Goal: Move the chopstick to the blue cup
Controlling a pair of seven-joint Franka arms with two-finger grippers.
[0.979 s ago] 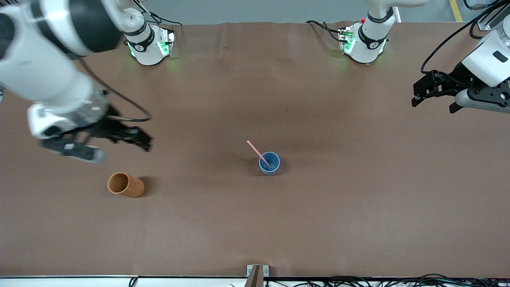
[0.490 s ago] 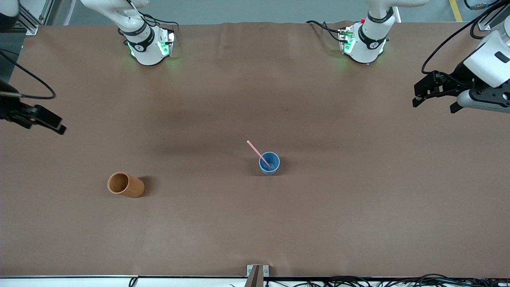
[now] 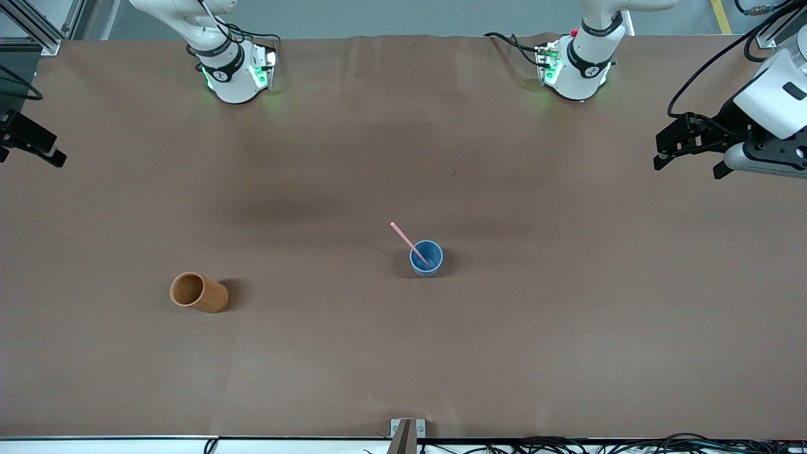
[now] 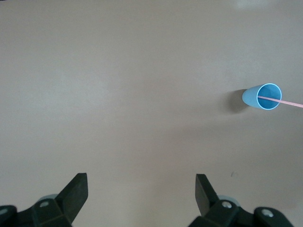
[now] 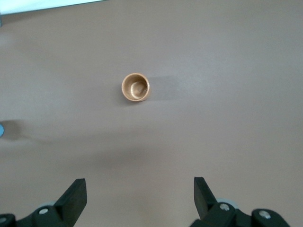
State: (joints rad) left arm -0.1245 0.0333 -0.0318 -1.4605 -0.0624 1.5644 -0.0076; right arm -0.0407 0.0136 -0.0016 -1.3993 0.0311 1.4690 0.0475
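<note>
The blue cup [image 3: 426,258] stands upright at the middle of the table. The pale pink chopstick [image 3: 403,238] stands in it, leaning on the rim and sticking out toward the right arm's end. Both show in the left wrist view, cup [image 4: 255,97] and chopstick [image 4: 289,101]. My left gripper [image 3: 687,165] is open and empty, held high over the left arm's end of the table; its jaws [image 4: 140,187] stand wide apart. My right gripper [image 3: 33,144] is open and empty at the table's edge at the right arm's end; it also shows in the right wrist view [image 5: 140,189].
An orange-brown cup [image 3: 198,292] stands upright and empty toward the right arm's end, a little nearer the front camera than the blue cup; it shows in the right wrist view [image 5: 136,87]. The brown table [image 3: 403,366] bears nothing else. Cables lie along the front edge.
My right arm has pulled back from above the orange-brown cup out to the table's edge at its own end. The left arm, both cups and the chopstick have not moved.
</note>
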